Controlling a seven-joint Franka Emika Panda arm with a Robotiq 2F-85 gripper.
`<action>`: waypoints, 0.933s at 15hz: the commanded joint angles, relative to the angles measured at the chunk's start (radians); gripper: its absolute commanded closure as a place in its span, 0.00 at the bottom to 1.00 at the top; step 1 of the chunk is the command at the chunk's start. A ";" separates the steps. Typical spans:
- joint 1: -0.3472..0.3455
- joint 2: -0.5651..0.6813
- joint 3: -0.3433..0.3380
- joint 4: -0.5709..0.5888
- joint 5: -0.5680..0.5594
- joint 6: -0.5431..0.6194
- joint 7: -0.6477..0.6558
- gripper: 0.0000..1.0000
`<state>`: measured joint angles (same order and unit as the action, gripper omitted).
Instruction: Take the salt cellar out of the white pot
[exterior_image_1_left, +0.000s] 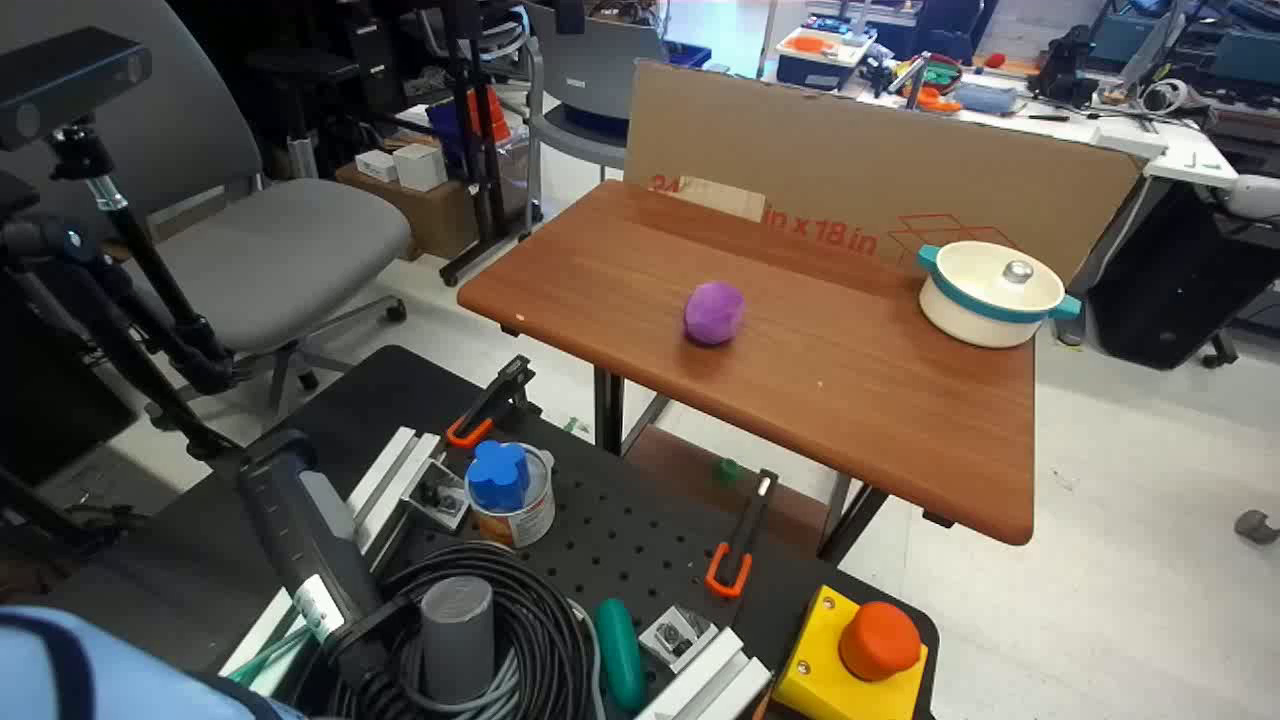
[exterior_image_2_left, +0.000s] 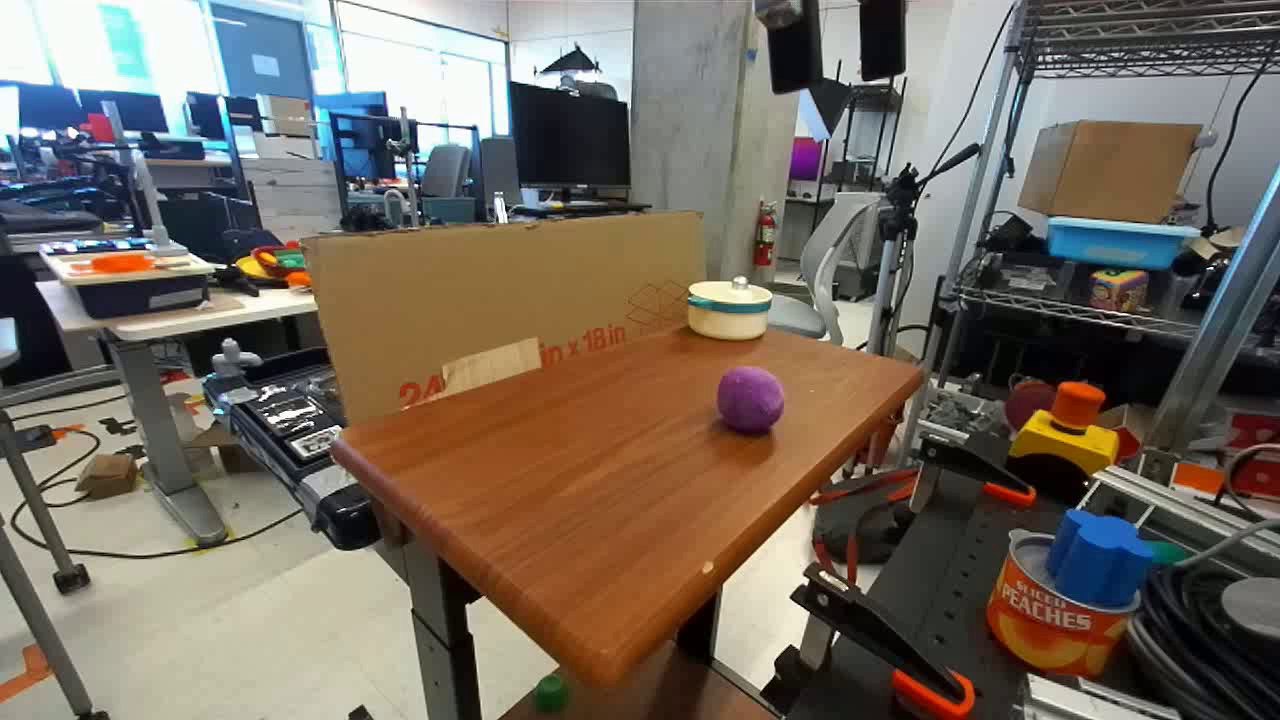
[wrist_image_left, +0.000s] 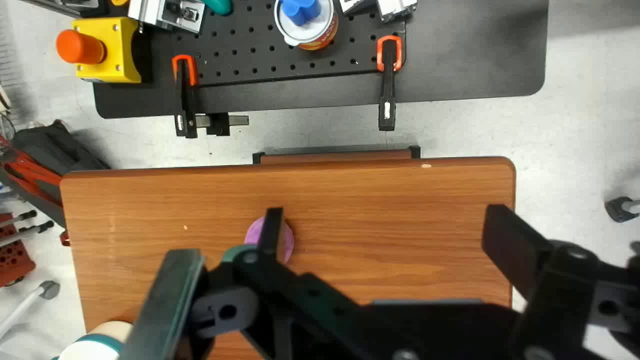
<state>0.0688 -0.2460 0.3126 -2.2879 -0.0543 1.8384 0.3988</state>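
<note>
The white pot (exterior_image_1_left: 975, 318) with a teal rim and side handles stands at one end of the brown table, and its cream lid (exterior_image_1_left: 985, 272) with a silver knob is on. The pot also shows in an exterior view (exterior_image_2_left: 727, 322) and partly at the lower left of the wrist view (wrist_image_left: 97, 345). The salt cellar is out of view; the pot's inside is hidden by the lid. My gripper (wrist_image_left: 385, 215) is open and empty, well above the table and away from the pot. Its fingertips appear at the top edge of an exterior view (exterior_image_2_left: 838, 75).
A purple ball (exterior_image_1_left: 714, 313) sits on the table (exterior_image_1_left: 820, 400). A cardboard sheet (exterior_image_2_left: 500, 290) stands upright along the far edge. A black base with clamps, a peach can (exterior_image_2_left: 1060, 610) and a yellow box with an orange button (wrist_image_left: 107, 50) lies across a gap.
</note>
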 joint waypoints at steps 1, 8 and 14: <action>0.030 0.003 -0.028 0.002 -0.007 -0.002 0.006 0.00; -0.014 0.035 -0.112 0.080 -0.064 0.019 -0.077 0.00; -0.110 0.162 -0.291 0.233 -0.061 0.124 -0.248 0.00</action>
<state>-0.0080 -0.1845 0.0883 -2.1523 -0.1204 1.9258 0.2221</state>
